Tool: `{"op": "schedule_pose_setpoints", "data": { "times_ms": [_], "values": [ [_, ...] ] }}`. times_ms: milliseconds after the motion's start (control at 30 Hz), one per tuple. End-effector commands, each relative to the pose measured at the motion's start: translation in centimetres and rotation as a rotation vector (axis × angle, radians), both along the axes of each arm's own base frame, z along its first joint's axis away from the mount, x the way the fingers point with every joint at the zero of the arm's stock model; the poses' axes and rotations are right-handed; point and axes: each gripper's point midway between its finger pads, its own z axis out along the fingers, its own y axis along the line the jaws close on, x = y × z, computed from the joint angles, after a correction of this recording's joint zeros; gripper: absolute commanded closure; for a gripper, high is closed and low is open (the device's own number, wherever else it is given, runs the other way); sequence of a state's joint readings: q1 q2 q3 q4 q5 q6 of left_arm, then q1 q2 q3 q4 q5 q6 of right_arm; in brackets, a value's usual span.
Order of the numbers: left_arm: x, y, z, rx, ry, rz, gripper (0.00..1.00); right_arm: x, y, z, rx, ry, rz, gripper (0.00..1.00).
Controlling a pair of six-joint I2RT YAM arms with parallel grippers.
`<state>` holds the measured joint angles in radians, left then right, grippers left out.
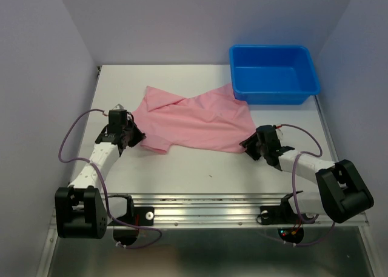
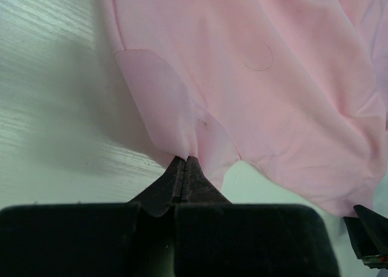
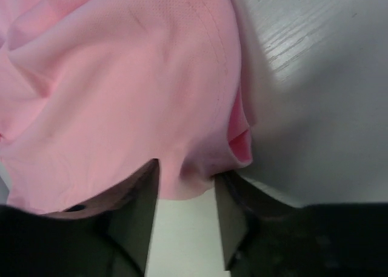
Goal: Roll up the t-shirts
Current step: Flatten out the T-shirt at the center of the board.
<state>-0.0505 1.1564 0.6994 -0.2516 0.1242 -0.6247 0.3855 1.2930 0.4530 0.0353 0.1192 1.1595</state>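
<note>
T-shirt (image 1: 194, 122), pale pink, wrinkled, spread out

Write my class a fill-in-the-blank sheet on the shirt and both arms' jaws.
The t-shirt is ____ in colour.
The left gripper has its jaws ____ on a pinch of fabric.
The right gripper has its jaws apart, with the shirt's edge ____ them.
Missing words: pink; shut; between.
</note>
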Motion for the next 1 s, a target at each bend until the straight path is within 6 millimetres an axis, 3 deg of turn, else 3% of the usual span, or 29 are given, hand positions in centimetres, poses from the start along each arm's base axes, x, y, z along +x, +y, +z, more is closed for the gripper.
{"op": "schedule_pose_setpoints", "data": {
  "times_ms": [0, 67, 100, 167, 300, 367, 433, 467, 500, 567, 600, 633, 667, 700, 733, 767, 833, 867, 900, 967],
  "values": [
    [0.0, -0.3, 1.1, -0.002, -0.047, -0.025, 1.00, 0.9, -0.3, 0.2, -0.019, -0.015, -0.084, 0.61],
    [0.0, -0.3, 1.2, -0.003, -0.052, -0.026, 1.00, 1.0, -0.5, 0.3, -0.007, -0.016, -0.115, 0.71],
    [0.0, -0.3, 1.3, -0.003, -0.055, -0.026, 1.00, 0.9, -0.4, 0.3, -0.009, -0.018, -0.121, 0.84],
    [0.1, -0.4, 1.4, -0.008, -0.056, -0.030, 1.00, 1.0, -0.5, 0.7, -0.008, -0.024, -0.129, 0.99],
    [0.8, -1.0, 3.3, -0.040, -0.124, -0.044, 1.00, 1.4, -0.4, 2.6, -0.014, -0.061, -0.112, 0.99],
    [1.5, -1.0, 5.0, -0.042, -0.174, -0.040, 1.00, 2.5, 0.0, 5.2, -0.017, -0.125, -0.080, 0.99],
    [2.8, -0.4, 8.1, -0.017, -0.242, -0.018, 1.00, 3.0, 0.3, 7.0, -0.024, -0.157, -0.056, 0.99],
    [3.1, -0.2, 8.9, -0.006, -0.248, -0.010, 1.00, 3.9, 0.7, 9.2, -0.027, -0.209, -0.032, 0.99],
    [4.2, 0.1, 11.7, 0.006, -0.302, 0.002, 1.00, 4.2, 1.0, 10.3, -0.027, -0.230, -0.009, 0.99],
    [4.9, 0.4, 14.0, 0.018, -0.328, 0.009, 1.00, 4.9, 1.3, 12.3, -0.059, -0.272, 0.029, 0.99],
    [6.0, 0.7, 16.9, 0.026, -0.380, 0.019, 1.00, 5.7, 1.7, 14.7, -0.057, -0.318, 0.047, 0.99],
    [6.5, 0.9, 18.2, 0.032, -0.402, 0.023, 1.00, 6.0, 1.8, 15.8, -0.082, -0.341, 0.072, 0.99],
    [7.4, 1.1, 21.0, 0.035, -0.448, 0.030, 1.00, 6.2, 2.0, 16.9, -0.095, -0.357, 0.091, 0.99],
    [7.8, 1.5, 22.4, 0.043, -0.473, 0.042, 1.00, 6.9, 2.6, 19.6, -0.087, -0.410, 0.120, 0.99],
    [8.4, 2.1, 23.1, 0.052, -0.478, 0.060, 1.00, 7.0, 2.7, 20.4, -0.125, -0.428, 0.159, 0.99],
    [8.9, 2.7, 26.3, 0.069, -0.543, 0.082, 1.00, 7.5, 3.2, 22.7, -0.121, -0.472, 0.184, 0.99],
    [9.6, 3.1, 28.7, 0.078, -0.591, 0.101, 1.00, 7.8, 3.5, 24.1, -0.164, -0.503, 0.233, 0.99],
    [10.1, 4.7, 29.7, 0.086, -0.612, 0.141, 1.00, 7.8, 3.6, 24.7, -0.174, -0.513, 0.251, 0.99],
    [10.6, 4.8, 31.5, 0.070, -0.647, 0.139, 1.00, 7.9, 4.2, 25.9, -0.187, -0.532, 0.300, 0.99],
    [10.9, 5.2, 33.0, 0.063, -0.671, 0.155, 1.00, 7.8, 5.1, 26.9, -0.197, -0.560, 0.376, 0.99]
  ]
}}
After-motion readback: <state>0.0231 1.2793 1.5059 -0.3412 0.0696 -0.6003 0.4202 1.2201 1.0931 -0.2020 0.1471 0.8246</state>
